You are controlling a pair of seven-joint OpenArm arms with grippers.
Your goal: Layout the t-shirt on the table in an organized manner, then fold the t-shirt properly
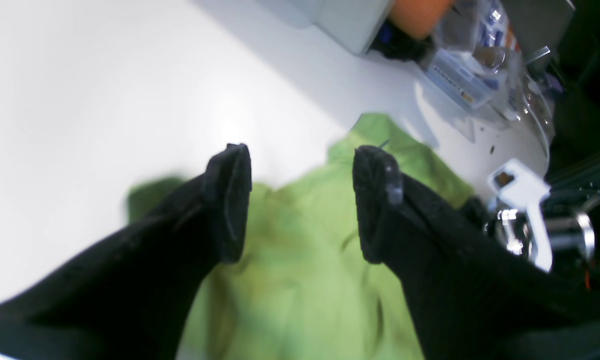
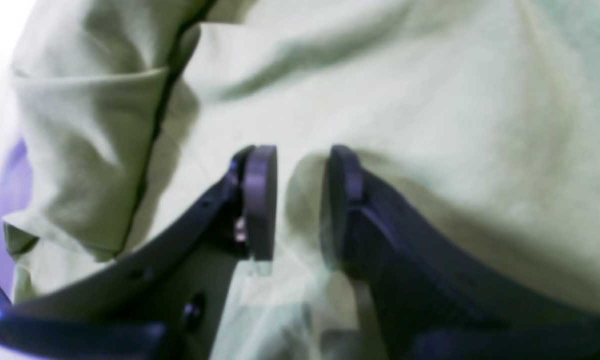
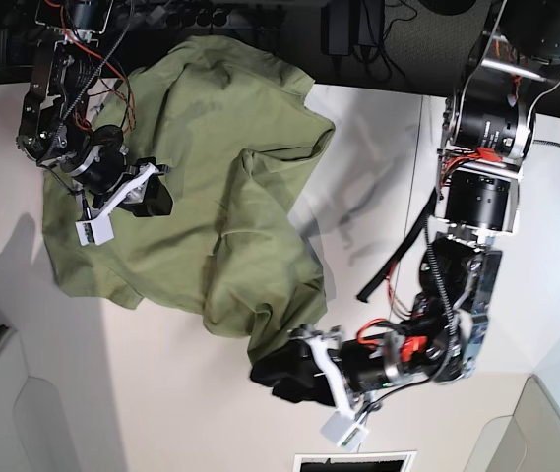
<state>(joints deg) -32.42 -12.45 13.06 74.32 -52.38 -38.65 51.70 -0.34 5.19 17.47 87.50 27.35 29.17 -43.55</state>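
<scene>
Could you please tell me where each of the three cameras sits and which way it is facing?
Left wrist: rides the left arm, looks past the open left gripper onto the t-shirt and the table.
Right wrist: rides the right arm, close on the cloth; right gripper hovers part open.
Base: overhead, looking down; both arms show, left on the view's right.
Shared: all three see the t-shirt; the left wrist view also shows the other arm's white bracket.

We see a grey plastic bin (image 3: 9, 413) at the near corner, another grey bin (image 3: 540, 433) opposite — and dark black cables (image 3: 353, 34) along the far edge.
</scene>
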